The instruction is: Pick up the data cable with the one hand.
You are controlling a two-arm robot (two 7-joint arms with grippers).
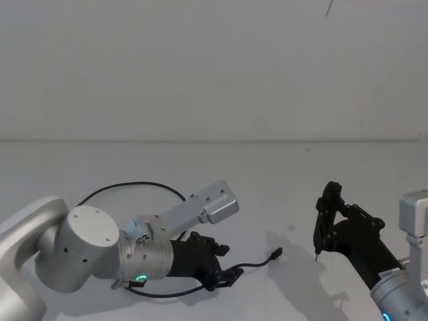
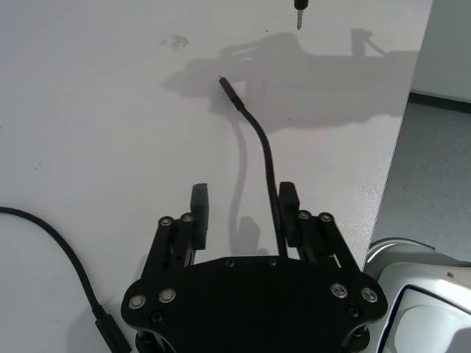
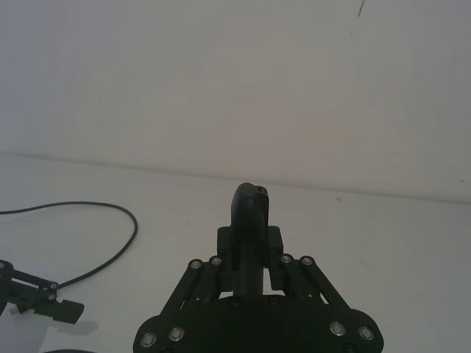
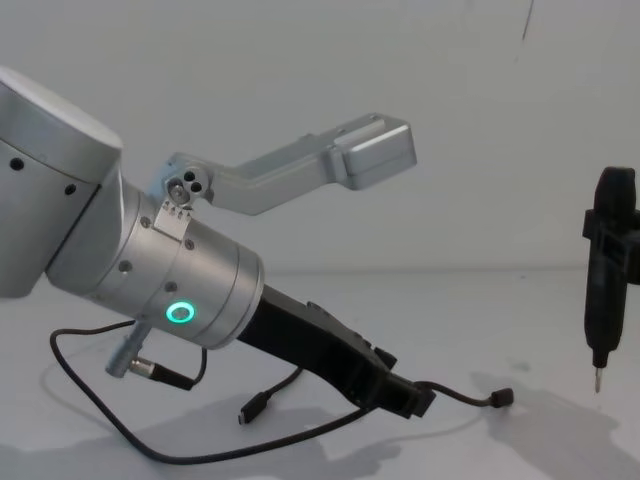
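**1 data cable [image 2: 263, 141] sitting between open fingers, nothing clamped yet**

The left gripper [image 1: 229, 262] is down low over the white table [image 1: 301, 174], fingers spread apart, green ring [image 4: 180, 313] lit on its wrist. The cable runs through the gap between those 2 fingers, right alongside 1 of them (touching or not, can't tell). Its free plug [image 1: 276, 253] sits out in front, between the 2 arms, and the rest loops back behind the left arm. The right gripper [image 3: 247, 239] is off to the side, clamped on a slim black tool [image 4: 603, 270] with its metal tip pointing down at the table.
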